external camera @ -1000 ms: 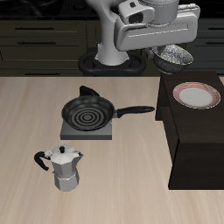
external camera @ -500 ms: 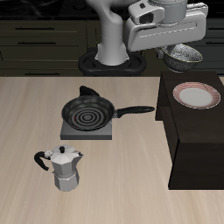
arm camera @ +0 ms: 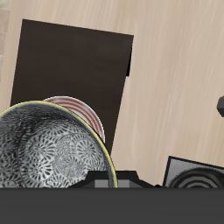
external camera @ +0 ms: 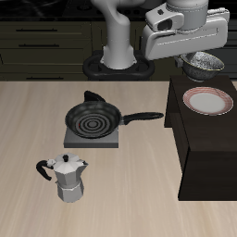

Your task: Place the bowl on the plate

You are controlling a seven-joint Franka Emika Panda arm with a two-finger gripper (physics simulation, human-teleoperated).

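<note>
Metal comes first as I sweep across the table: the moka pot [external camera: 64, 176] near the front edge, then the frying pan [external camera: 93, 118] on its grey pad [external camera: 93, 137], handle pointing toward the dark raised block [external camera: 205, 148]. None of that sits under my path, as far as I can judge.

On that block lies the plate [external camera: 207, 101], white with a reddish-pink rim band, flat and bare. My gripper [external camera: 196, 57] hangs above and slightly behind it, clamped on the bowl [external camera: 204, 65], which I carry by its rim, tilted a little. I cannot see the fingertips themselves, but the bowl hangs off them in the air, so they must be closed on it.

In the wrist view the bowl [arm camera: 51, 147] fills the near field with its speckled inside, and the plate [arm camera: 80, 114] peeks out just past its yellowish rim. So the plate lies below and a little toward the table's front from the bowl.

I judge the coming move as a small shift forward, then straight down. The block's edges stand near the plate, so centring matters before lowering.
</note>
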